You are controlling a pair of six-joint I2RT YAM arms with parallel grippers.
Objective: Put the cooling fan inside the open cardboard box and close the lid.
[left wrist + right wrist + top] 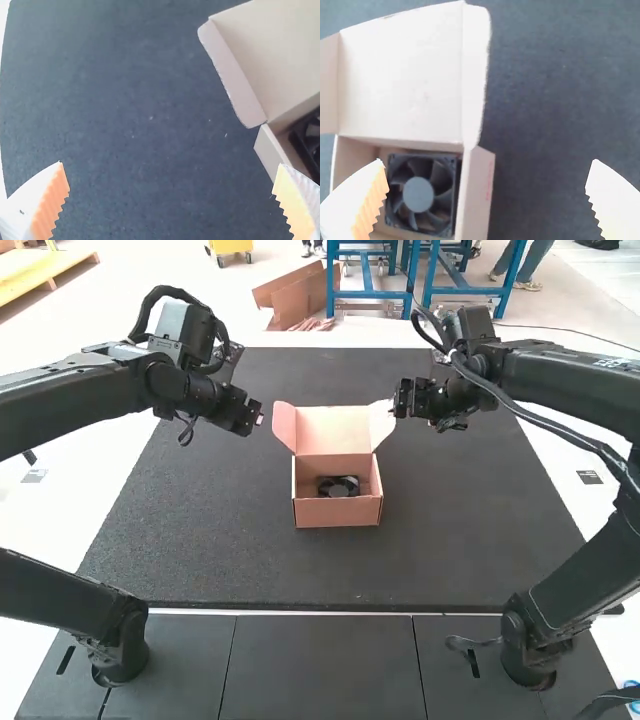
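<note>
- Overhead, the cardboard box (338, 502) sits mid dark mat (200, 500) on the counter (50, 500). Its lid (335, 430) stands up at the far side w/ both side flaps sticking out.
- Cooling fan (338, 486) is already inside the box, black, lying flat below the rim.
- L hand (258, 418) hangs above the mat just beside the lid's left flap, a small gap btwn them.
- R hand (398, 400) is right by the lid's right flap; can't tell if it touches.
- Left wrist view: L hand (168, 200) is spread wide, w/ white ribbed fingers (20, 215) and orange pads. Mat (125, 100) shows btwn them.
- Same view: the lid's rounded side flap (232, 75) juts out ahead, w/ the box wall (270, 150) below it. A dark corner of the fan (310, 137) shows inside. One fingertip is near that wall, apart from it.
- Right wrist view: R hand (485, 200) is also spread wide and pinches nothing. One finger (360, 205) is in front of the box opening; the other is over bare mat (560, 100).
- Same view: fan (420, 192) lies flat in the box, hub and blades facing up, close against the side wall (475, 190).
- Same view: the lid (405, 75) is open w/ its inner face showing, and its side flap (472, 75) is folded fwd a bit.
</note>
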